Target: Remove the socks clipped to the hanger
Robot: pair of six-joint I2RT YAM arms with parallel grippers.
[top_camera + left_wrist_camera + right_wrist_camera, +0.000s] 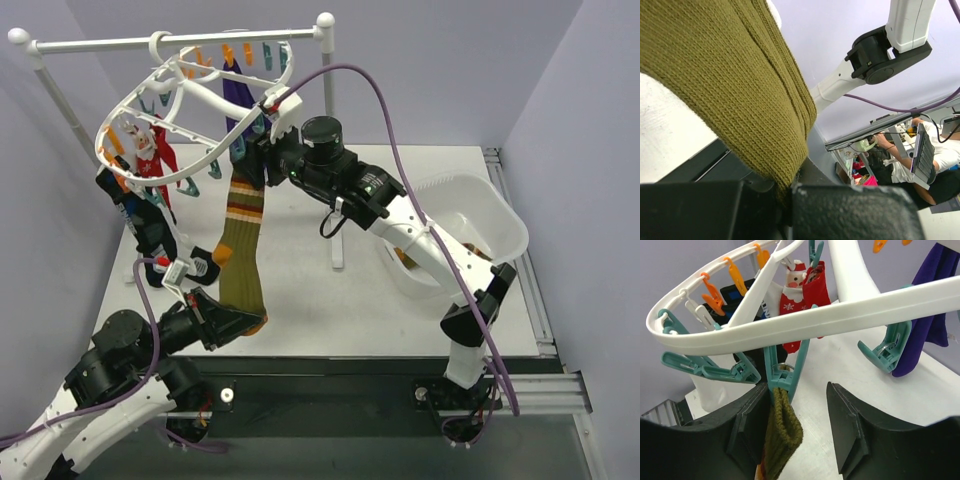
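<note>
While the left gripper (pixel 254 322) is clenched on the toe end of the olive striped sock (pixel 243 250), the right gripper (pixel 262 150) sits at the sock's other end with its jaws apart and holds nothing. In the left wrist view the olive knit fills the upper left and disappears between the shut fingers at the bottom edge.

The sock hangs from the hanger (pixel 125 105), which occupies the upper left of the overhead view. Its long axis runs from the ring in the upper centre down to the left gripper in the lower centre, and it looks stretched fairly straight between the two.

In the right wrist view, the teal clip (pixel 785 371) biting the sock's cuff hangs under the white rim in the centre, and the jaws straddle it. The clip lies hard against the finger on the left of the frame and well clear of the one on the right. The right arm is therefore the one placed to squeeze the clip, and the squeeze has to cross the clip's handles, not the sock. A purple sock (pixel 930 315) and a red-and-white Santa sock (pixel 800 300) are clipped further along the ring.
</note>
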